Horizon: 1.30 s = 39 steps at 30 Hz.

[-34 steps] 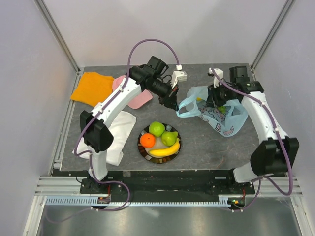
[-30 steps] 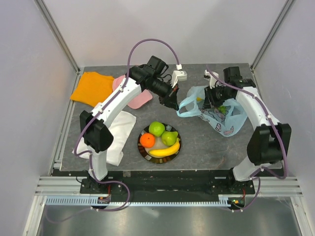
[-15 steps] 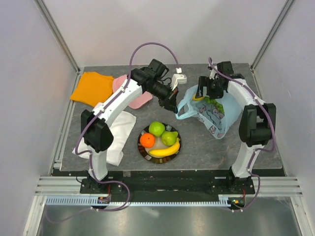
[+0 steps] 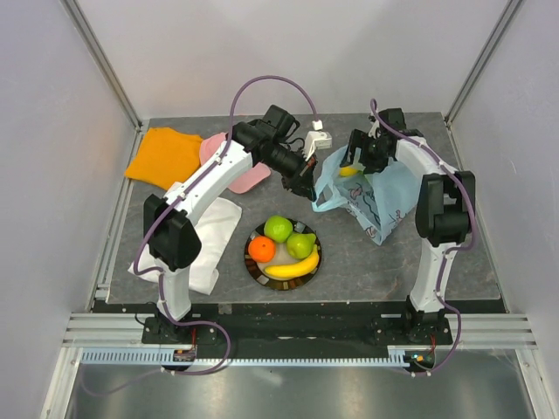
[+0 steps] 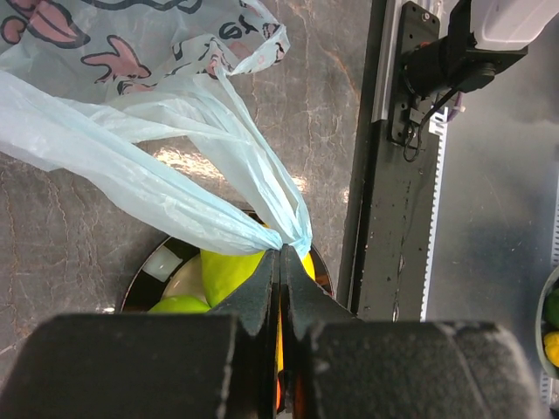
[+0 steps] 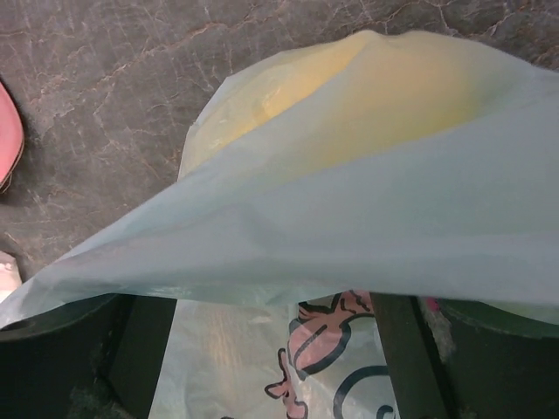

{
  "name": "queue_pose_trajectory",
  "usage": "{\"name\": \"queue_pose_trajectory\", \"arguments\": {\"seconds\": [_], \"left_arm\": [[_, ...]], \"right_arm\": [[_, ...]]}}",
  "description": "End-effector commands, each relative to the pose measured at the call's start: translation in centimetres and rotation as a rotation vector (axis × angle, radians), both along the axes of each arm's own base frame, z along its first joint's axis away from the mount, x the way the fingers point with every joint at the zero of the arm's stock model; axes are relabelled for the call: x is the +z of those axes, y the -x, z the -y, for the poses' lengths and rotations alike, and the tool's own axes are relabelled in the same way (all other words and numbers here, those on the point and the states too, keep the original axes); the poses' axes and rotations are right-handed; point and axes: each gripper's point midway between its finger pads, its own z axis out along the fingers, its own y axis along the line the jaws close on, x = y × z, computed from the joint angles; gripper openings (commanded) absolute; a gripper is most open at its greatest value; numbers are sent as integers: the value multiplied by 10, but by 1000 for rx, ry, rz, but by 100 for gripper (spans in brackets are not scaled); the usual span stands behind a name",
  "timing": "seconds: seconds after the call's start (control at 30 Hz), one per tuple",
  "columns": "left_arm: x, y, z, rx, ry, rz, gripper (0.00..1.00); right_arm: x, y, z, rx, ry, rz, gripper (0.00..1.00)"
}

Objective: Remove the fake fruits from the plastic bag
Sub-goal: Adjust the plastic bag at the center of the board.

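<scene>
Dark table (image 4: 349, 253) carried the plastic bag (image 4: 377, 196), its handles pinched in the left fingers (image 5: 260, 292). Within a second the right fingers (image 6: 144, 345) had spread wide and swung to its mouth, over a yellow fruit (image 6: 393, 96) inside, likely next out.

Shot steeply downward from high above the plastic bag (image 4: 384, 199); shot close up on that same bag from both wrists.

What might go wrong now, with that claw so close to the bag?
The open right claw has film draped across it, so it may pinch the plastic bag instead of the yellow fruit behind. The left claw pinches only the thin handles; a tug might slip or tear them.
</scene>
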Motion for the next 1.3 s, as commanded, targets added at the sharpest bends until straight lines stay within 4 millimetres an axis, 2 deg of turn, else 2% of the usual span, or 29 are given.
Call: {"name": "queue_pose_trajectory", "arguments": {"seconds": [0.0,0.1,0.17,0.23,0.27,0.37,0.5,0.57,0.6,0.63,0.73,0.87,0.97,1.1,1.27], "left_arm": [[23,4,6,-17,55,10,2],[34,0,8,-11,75,34,2],[41,-3,11,-9,93,53,2],[51,-6,15,-6,116,69,2],[52,-8,16,-1,118,71,2],[59,-10,18,1,131,83,2],[63,-4,18,-13,148,65,2],[63,0,16,-16,147,58,2],[63,1,16,-19,149,57,1],[61,3,15,-20,145,51,2],[59,7,11,-22,138,41,2],[53,10,10,-26,127,28,2],[52,11,11,-28,124,31,2],[51,9,11,-30,122,36,2],[42,11,13,-38,115,2,2]], "right_arm": [[28,14,-1,-24,-21,-4,92],[26,44,-10,-44,-88,-67,84],[19,53,-17,-46,-129,-86,73],[19,53,-26,-52,-160,-88,58],[16,53,-29,-50,-170,-97,54],[19,48,-39,-30,-174,-85,51],[13,28,-37,-59,-139,-48,55],[11,8,-29,-98,-89,-7,61],[9,1,-24,-118,-61,4,65],[10,-4,-18,-137,-37,14,73],[17,-21,-6,-194,22,50,83],[12,-22,-4,-224,28,35,91],[11,-26,-7,-212,14,35,91],[25,-25,-16,-186,-28,53,91],[11,-31,-18,-202,-37,34,92]]}}
